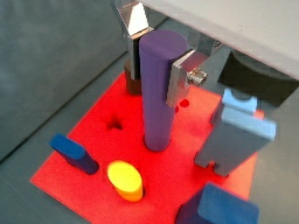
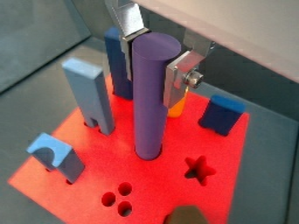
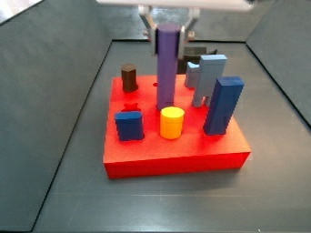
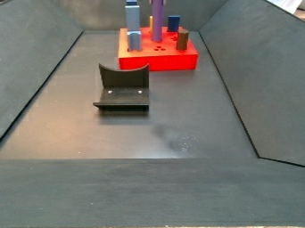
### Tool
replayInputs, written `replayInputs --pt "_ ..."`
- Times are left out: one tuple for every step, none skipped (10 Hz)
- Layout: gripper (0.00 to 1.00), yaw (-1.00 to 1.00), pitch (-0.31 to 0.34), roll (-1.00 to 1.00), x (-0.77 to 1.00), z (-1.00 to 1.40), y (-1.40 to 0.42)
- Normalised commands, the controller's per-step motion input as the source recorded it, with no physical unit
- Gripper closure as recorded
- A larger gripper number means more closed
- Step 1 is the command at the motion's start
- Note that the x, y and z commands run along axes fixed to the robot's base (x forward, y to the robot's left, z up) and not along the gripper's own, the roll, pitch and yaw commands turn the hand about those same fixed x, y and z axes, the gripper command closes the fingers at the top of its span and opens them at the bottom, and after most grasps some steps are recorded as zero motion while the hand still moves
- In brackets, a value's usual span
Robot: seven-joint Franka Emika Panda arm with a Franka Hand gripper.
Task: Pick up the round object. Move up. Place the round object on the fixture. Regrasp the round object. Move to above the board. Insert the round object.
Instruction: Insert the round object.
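The purple peg [image 1: 158, 96] stands upright between the fingers of my gripper [image 1: 160, 57], which is shut on its upper part. It shows in both wrist views [image 2: 149, 96] and in both side views [image 3: 166, 59] [image 4: 158, 12]. Its lower end meets the top of the red board [image 1: 103, 109] near the middle; how deep it sits I cannot tell. The board also shows in the other views [image 2: 163, 188] [image 3: 170, 157] [image 4: 173, 61]. My gripper [image 3: 166, 20] is straight above the board. The dark fixture [image 4: 123, 86] stands empty on the floor, apart from the board.
On the board around the peg stand a yellow cylinder [image 3: 173, 122], a brown cylinder [image 3: 129, 76], a tall dark blue block [image 3: 225, 105], a pale blue-grey block [image 3: 209, 73] and a small blue block [image 3: 129, 125]. A star-shaped hole [image 2: 198, 168] is open. Dark walls enclose the floor.
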Motion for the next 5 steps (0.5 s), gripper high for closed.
replayInputs --pt "1.0 -0.03 0.039 0.01 0.15 -0.45 0.0" --pt "1.0 0.0 0.0 0.07 0.0 -0.67 0.0" --pt "1.0 0.0 0.0 0.09 0.03 -0.69 0.0" --pt "1.0 0.0 0.007 0.0 0.16 -0.38 0.0" --pt "1.0 0.0 -0.009 -0.02 0.01 -0.04 0.0"
